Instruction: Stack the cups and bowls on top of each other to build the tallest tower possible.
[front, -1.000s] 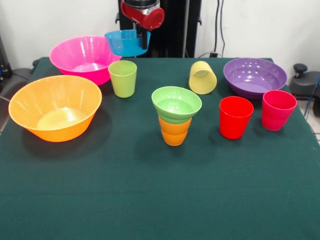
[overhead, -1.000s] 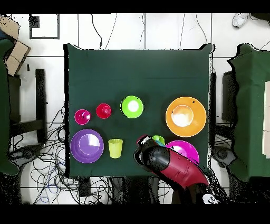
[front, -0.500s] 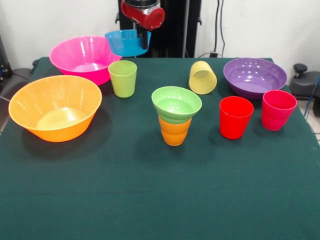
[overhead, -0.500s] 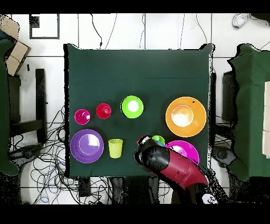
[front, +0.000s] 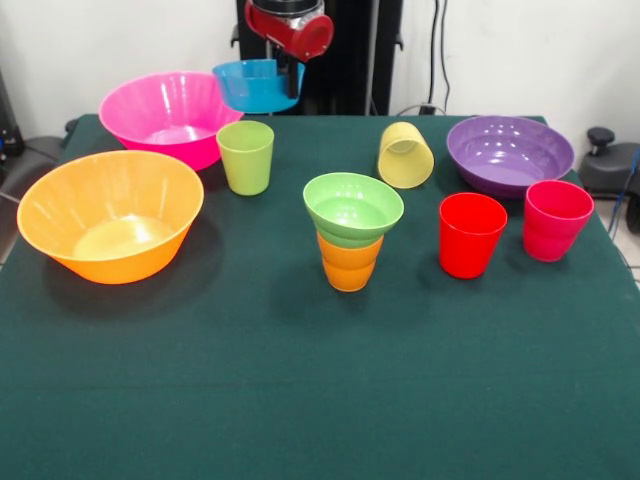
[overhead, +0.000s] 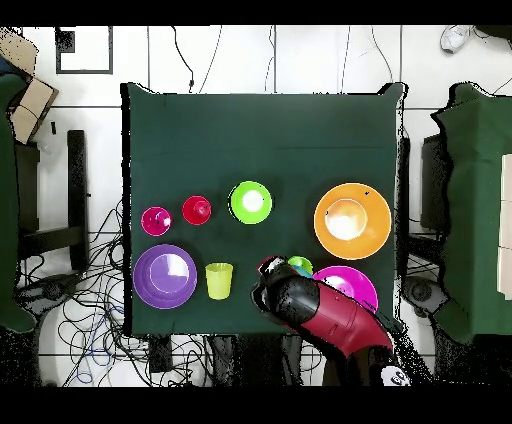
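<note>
- The pincer (front: 290, 78) is seen pinched on the rim of the small blue bowl (front: 256, 85), which is held clear of the desk (front: 320, 400) at its far side, beside the large pink bowl (front: 165, 115).
- A start on the tower is shown: the small light green bowl (front: 353, 208) is seated on the orange ribbed cup (front: 349, 264).
- The blue bowl is judged next to be carried there.
- The remaining cups and bowls are left standing apart, unstacked; the pale yellow cup (front: 405, 155) is lying tipped.
</note>
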